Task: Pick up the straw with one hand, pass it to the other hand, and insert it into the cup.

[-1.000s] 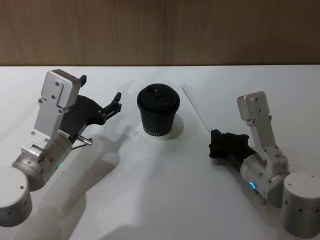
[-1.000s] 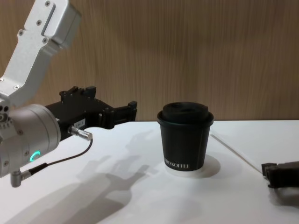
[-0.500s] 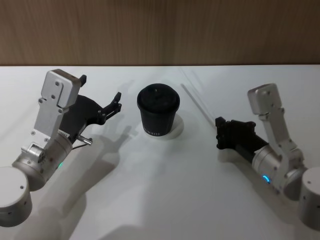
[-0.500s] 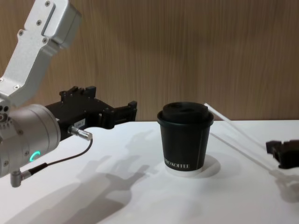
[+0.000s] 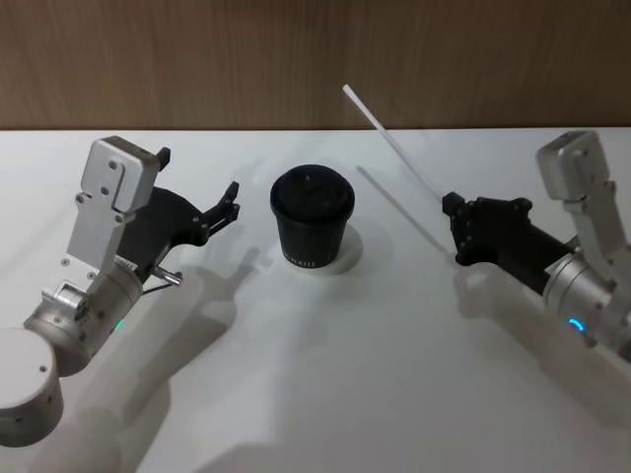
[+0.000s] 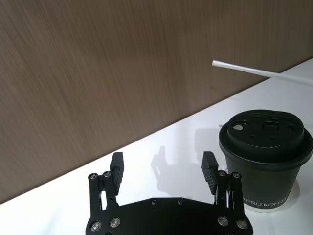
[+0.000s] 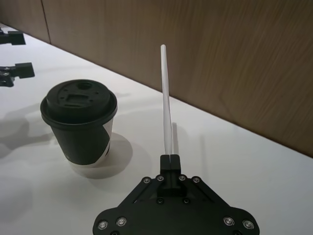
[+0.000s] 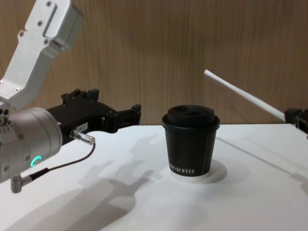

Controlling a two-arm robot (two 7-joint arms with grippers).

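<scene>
1. Being pinched at its lower end by the pressed-together fingers of the right gripper [image 5: 454, 211], the straw [image 5: 396, 146] is being held in the air, clear of the table [image 5: 325, 374].
2. The straw is being tilted up and toward the robot's left. Its free tip is being carried higher than the lid of the cup [image 5: 312, 229], behind the cup's right side and in front of the wooden wall [image 5: 296, 59].
3. The cup is being borne upright by the table near its far edge, between the two grippers and touched by neither.
4. The left gripper [image 5: 199, 173] is being held just left of the cup, fingers spread wide with nothing between them.
5. Open table is being left in front of the cup and beside both grippers.
</scene>
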